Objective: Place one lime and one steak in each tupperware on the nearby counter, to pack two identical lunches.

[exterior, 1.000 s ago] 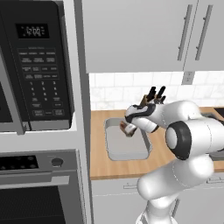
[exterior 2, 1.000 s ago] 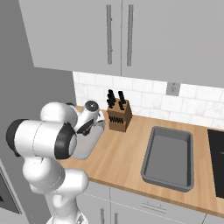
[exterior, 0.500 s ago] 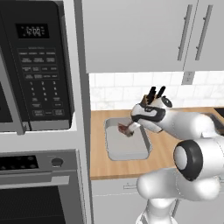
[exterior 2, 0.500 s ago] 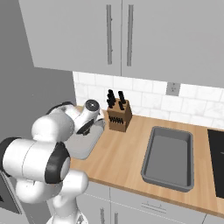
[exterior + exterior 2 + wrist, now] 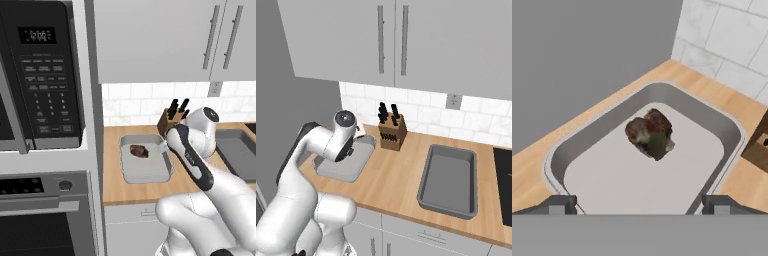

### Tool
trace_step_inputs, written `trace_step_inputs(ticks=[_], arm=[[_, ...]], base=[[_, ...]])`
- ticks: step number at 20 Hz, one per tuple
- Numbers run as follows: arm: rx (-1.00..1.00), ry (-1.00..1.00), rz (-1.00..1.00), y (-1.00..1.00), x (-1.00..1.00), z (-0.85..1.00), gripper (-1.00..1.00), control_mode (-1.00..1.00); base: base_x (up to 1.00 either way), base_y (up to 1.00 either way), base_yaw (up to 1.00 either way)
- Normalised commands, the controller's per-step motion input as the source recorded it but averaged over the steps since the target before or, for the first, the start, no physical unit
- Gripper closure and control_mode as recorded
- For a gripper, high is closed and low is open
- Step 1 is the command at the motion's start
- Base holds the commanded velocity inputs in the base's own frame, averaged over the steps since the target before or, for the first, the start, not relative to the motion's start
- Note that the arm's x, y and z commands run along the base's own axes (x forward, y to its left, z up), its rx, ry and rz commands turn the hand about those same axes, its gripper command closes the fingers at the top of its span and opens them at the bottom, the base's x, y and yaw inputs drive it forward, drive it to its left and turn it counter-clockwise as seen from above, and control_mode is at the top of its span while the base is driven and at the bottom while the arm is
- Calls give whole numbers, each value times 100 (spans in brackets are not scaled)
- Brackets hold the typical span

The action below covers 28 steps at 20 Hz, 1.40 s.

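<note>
Over the left tray: two-finger gripper [image 5: 640, 205], fingers spread wide, nothing between them.
Just changed: dark brown lumpy steak [image 5: 650, 132] released; now lies in the shallow grey tupperware [image 5: 131, 172].
Meaning: one steak packed; lime seemingly missing.
Second grey tupperware [image 5: 428, 197]: bare.
Edges: grey wall left, wooden knife block [image 5: 392, 134] near.
Room: light-brown wooden counter [image 5: 391, 182] open between trays.

Black microwave [image 5: 40, 80] sits above oven [image 5: 45, 215] at left; knife block [image 5: 392, 132] with dark handles stands against white tile backsplash [image 5: 426, 117]; outlet [image 5: 454, 101] on tiles; white cabinets [image 5: 391, 40] above; black stovetop [image 5: 504, 180] at right.
</note>
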Motion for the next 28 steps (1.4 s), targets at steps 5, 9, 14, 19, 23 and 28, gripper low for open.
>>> trace_step_inputs(ticks=[5, 9, 14, 19, 23, 28], arm=[[0, 0, -10, 0, -100, 8, -100, -100], [0, 0, -12, 0, -84, 18, -100, -100], [0, 1, -7, -1, -52, 18, -100, 100], [0, 0, 0, 0, 0, 0, -100, 100], [0, 0, 0, 0, 0, 0, -100, 100], [0, 0, 0, 0, 0, 0, -100, 100]], base=[[0, 0, 0], [0, 0, 0], [-19, 0, -2], [-100, 0, -2], [-100, 2, 0], [-100, 50, 0]])
